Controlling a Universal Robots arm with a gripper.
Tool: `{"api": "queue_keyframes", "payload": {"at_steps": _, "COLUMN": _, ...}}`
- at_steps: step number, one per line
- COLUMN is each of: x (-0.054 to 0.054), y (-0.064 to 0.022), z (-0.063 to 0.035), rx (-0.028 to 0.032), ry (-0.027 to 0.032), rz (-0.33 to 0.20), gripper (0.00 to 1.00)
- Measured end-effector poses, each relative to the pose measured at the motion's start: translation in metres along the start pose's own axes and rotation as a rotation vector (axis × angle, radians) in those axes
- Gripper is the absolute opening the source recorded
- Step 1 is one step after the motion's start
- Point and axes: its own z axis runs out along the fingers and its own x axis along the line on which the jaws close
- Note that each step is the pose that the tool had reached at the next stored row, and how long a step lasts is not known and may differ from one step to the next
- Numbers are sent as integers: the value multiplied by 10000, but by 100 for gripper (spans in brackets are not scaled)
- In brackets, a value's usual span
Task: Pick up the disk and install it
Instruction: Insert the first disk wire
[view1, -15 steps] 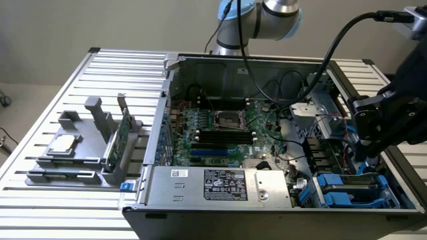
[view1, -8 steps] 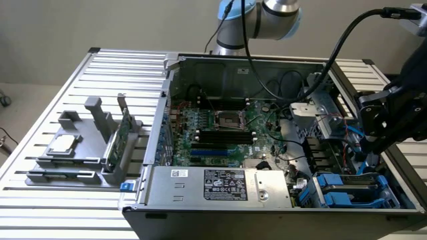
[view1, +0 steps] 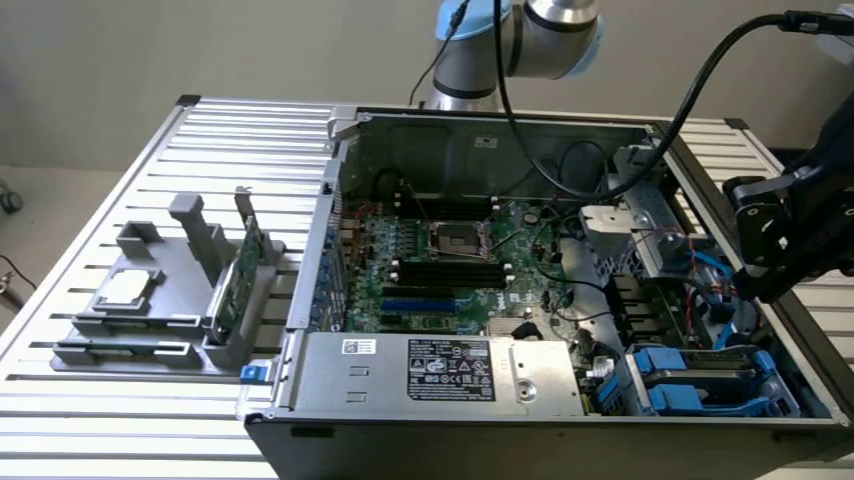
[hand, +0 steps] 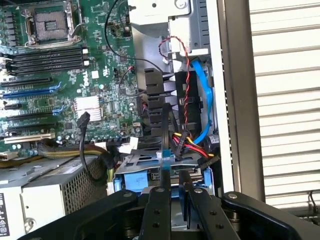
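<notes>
Disk (view1: 694, 375) in its blue carrier sits in the computer case (view1: 400, 440) corner bay; your gripper (view1: 757, 288) hovers above, narrowly parted, holding something thin.

From my seat the exterior view is evenly lit: soft light from above, with no hard shadows on the table (view1: 254, 130). The front wall of the case (view1: 400, 440) is dim. Its interior darkens toward the exterior view's right, where the gripper (view1: 761, 285) reads as a black mass with little detail. In the wrist view I get the table slats bright, close to washed out, while the motherboard (hand: 60, 90) is well lit. The gripper body nearest the lens is dark and slightly soft.
</notes>
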Motion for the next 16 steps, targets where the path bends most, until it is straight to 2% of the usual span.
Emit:
{"api": "queue_keyframes", "payload": {"at_steps": 11, "x": -43, "y": 12, "z": 3, "rx": 2, "ry": -38, "rz": 937, "gripper": 22}}
{"api": "queue_keyframes", "payload": {"at_steps": 14, "x": -43, "y": 12, "z": 14, "rx": -3, "ry": -91, "rz": 1286, "gripper": 22}}
{"api": "queue_keyframes", "payload": {"at_steps": 16, "x": -43, "y": 11, "z": 24, "rx": -4, "ry": -152, "rz": 1508, "gripper": 22}}
